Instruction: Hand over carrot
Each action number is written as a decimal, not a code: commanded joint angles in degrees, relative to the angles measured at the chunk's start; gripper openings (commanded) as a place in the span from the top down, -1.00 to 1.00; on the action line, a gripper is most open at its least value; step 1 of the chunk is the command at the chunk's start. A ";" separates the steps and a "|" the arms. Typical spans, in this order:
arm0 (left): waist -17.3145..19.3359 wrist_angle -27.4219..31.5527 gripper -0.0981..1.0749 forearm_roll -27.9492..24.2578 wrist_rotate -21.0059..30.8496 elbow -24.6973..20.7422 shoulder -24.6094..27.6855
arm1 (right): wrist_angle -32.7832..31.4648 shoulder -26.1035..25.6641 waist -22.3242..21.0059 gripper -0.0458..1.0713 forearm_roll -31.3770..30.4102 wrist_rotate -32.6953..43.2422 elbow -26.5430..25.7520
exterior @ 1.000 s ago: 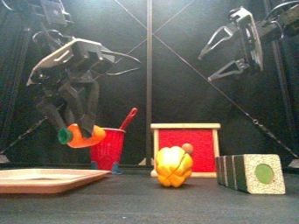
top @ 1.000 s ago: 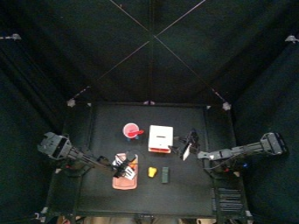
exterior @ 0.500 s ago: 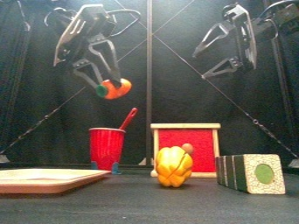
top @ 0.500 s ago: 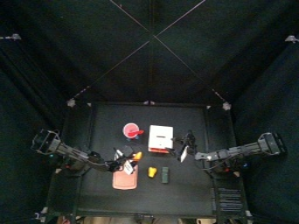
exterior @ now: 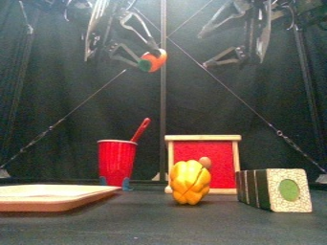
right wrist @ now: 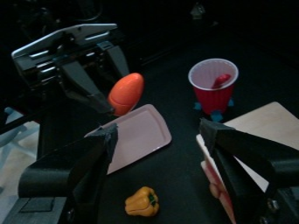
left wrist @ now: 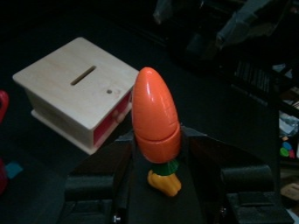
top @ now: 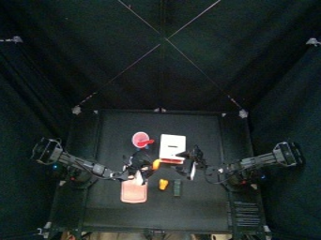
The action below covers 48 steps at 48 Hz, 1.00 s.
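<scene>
The carrot (left wrist: 155, 114), an orange cone with a green stem end, is clamped at its base in my left gripper (left wrist: 162, 168) and points away from the wrist. In the front view the left gripper (exterior: 136, 46) holds the carrot (exterior: 153, 59) high above the table, left of centre. In the top view the carrot (top: 148, 167) hangs over the table's middle. My right gripper (right wrist: 155, 133) is open and empty; the carrot (right wrist: 126, 92) shows just beyond its jaws, apart from them. The right gripper (exterior: 243, 29) is also raised high, right of the carrot.
On the table stand a red cup (exterior: 118, 161) with a spoon, a white box with a red front (exterior: 202, 161), a yellow pepper (exterior: 189, 182), a pink tray (exterior: 52, 195) at the left and a box with a green dot (exterior: 278, 189) at the right.
My left gripper has lifted the carrot from just above the tray to high up and toward the middle. My right gripper has come closer to it.
</scene>
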<state>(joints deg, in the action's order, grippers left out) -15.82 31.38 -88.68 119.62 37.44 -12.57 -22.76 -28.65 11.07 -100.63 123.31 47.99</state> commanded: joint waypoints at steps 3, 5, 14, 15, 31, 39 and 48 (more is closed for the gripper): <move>0.00 1.14 -0.13 -7.65 5.71 -1.67 0.62 | 0.44 0.44 0.88 -0.94 -0.88 0.18 -2.37; -0.18 2.02 -0.13 -10.63 8.09 -1.85 1.23 | 0.70 0.79 1.23 -0.94 -0.88 0.18 -2.81; -0.35 5.10 -0.13 -21.53 15.03 -2.90 4.13 | 0.88 2.20 1.49 -0.94 -0.88 0.18 -4.31; -0.44 5.19 -0.13 -22.32 15.64 -3.08 4.31 | 0.97 2.37 1.49 -0.94 -0.88 0.26 -4.48; -1.23 6.42 -0.13 -25.93 18.98 -4.66 7.65 | 0.79 4.31 1.14 -0.94 -0.26 0.26 -6.42; -1.49 6.59 -0.13 -26.10 18.98 -5.89 9.05 | 0.70 4.75 1.14 -0.94 -0.18 0.26 -6.77; -1.49 7.65 -0.13 -26.19 18.72 -6.86 9.58 | 0.79 5.19 0.97 -0.94 0.35 0.26 -6.94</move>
<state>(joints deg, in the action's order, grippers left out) -17.40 38.32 -114.43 138.43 32.34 -2.64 -21.88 -22.94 12.22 -100.37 123.49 42.71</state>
